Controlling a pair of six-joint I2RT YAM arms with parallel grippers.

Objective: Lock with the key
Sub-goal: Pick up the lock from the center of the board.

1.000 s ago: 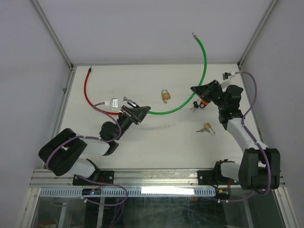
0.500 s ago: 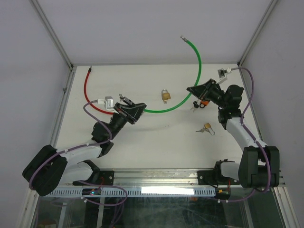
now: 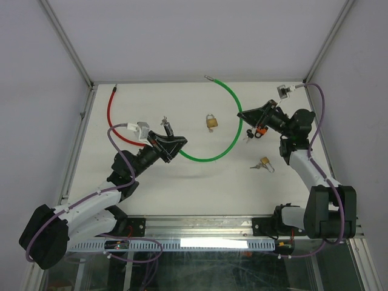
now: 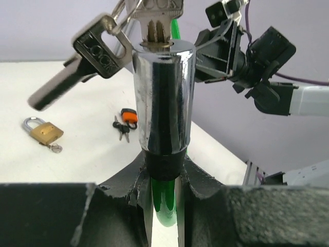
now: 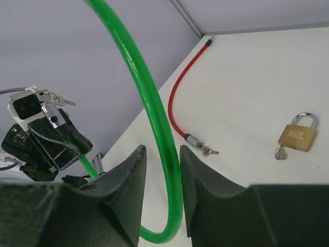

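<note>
White tabletop (image 3: pixel 182 182) fills the cell between pale walls, with both arms bolted at its near edge.

Nearest, the left end effector (image 4: pixel 164 170) is clamped on the dark collar at the base of the chrome lock barrel (image 4: pixel 163 98) and holds it upright off the surface. The key (image 4: pixel 157 15) already sits in the slot at the barrel's top, and a spare key (image 4: pixel 77 62) dangles from the same ring. The green cable (image 3: pixel 209 160) leaves the bottom of the barrel and loops away to the right.

Further on, the right end effector (image 5: pixel 162 154) has its fingers slightly parted on either side of that cable, which runs between them with a sliver of daylight on each side. It looks more like a loose guide than a firm hold.

Beyond it, the cable's free end (image 3: pixel 209 77) points mostly left, back toward the barrel's side, well apart from the barrel.

As I judge it, the key is seated but the loop is not closed. What remains is bringing that free end round into the barrel and turning the key.

A brass padlock (image 3: pixel 211 121) and a red cable (image 3: pixel 110 115) lie unused further back.
</note>
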